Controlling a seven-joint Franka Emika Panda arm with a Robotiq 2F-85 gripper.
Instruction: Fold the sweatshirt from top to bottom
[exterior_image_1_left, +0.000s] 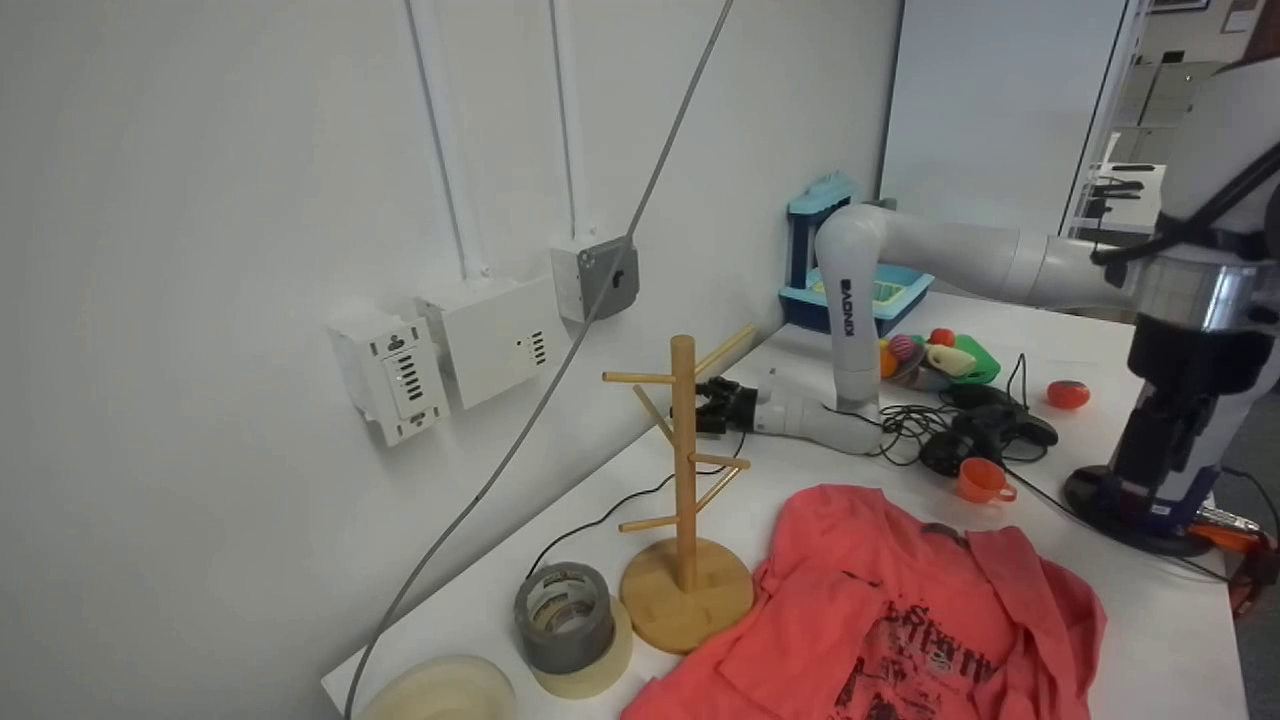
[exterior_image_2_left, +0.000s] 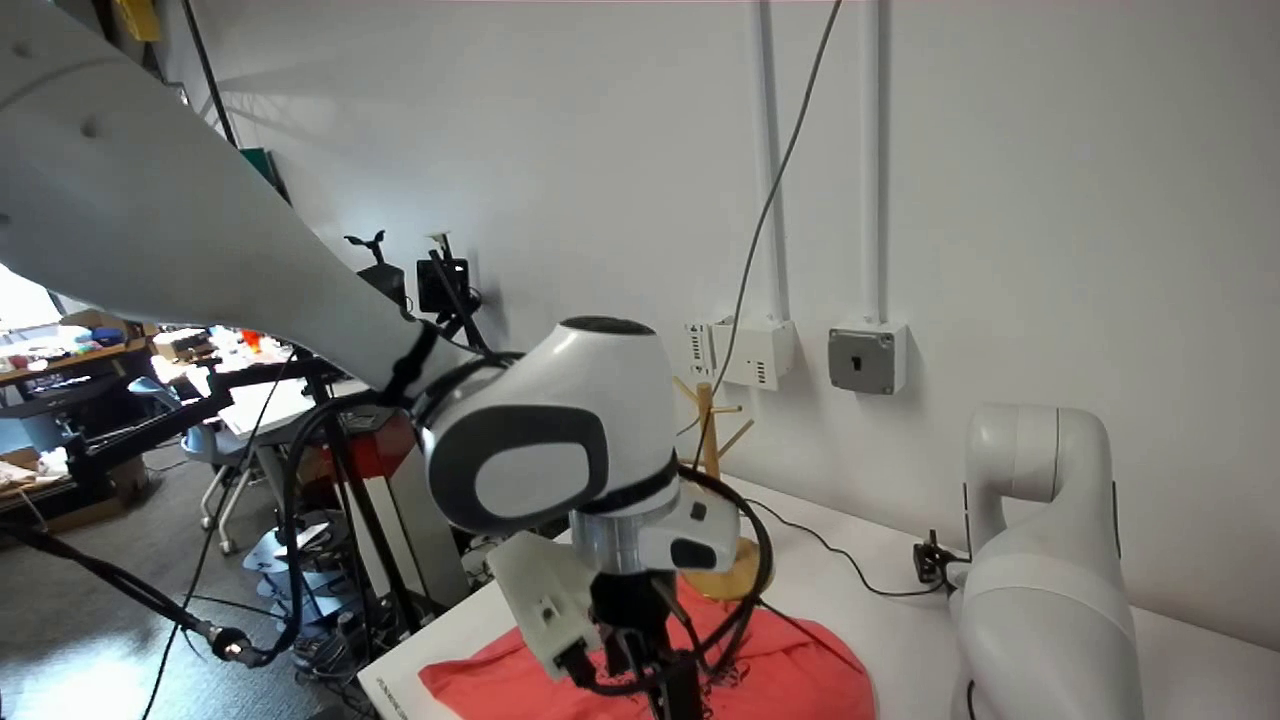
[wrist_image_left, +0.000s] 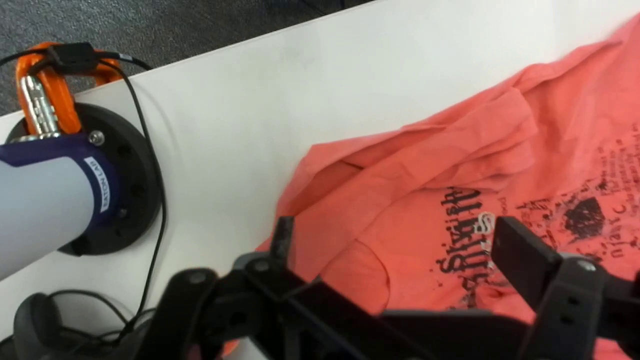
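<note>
The coral-red sweatshirt (exterior_image_1_left: 840, 610) lies spread and wrinkled on the white table, with dark lettering on its front. It also shows in an exterior view (exterior_image_2_left: 800, 660), partly hidden by the arm. In the wrist view the sweatshirt (wrist_image_left: 415, 255) has one sleeve folded across its front near the collar. My gripper (wrist_image_left: 394, 227) is open and empty, with its fingers apart over the collar and lettering. The gripper shows in an exterior view (exterior_image_1_left: 1155, 460) too, seemingly above the table. In an exterior view the gripper (exterior_image_2_left: 680, 690) is cut off by the bottom edge.
A wooden mug tree (exterior_image_1_left: 684, 480) stands against the sweatshirt's side, beside tape rolls (exterior_image_1_left: 565, 620) and a pale bowl (exterior_image_1_left: 440, 690). A second white arm (exterior_image_1_left: 850, 300), its base (wrist_image_left: 132, 185), black controllers with cables (exterior_image_1_left: 985, 430) and an orange cup (exterior_image_1_left: 982, 480) lie beyond the collar.
</note>
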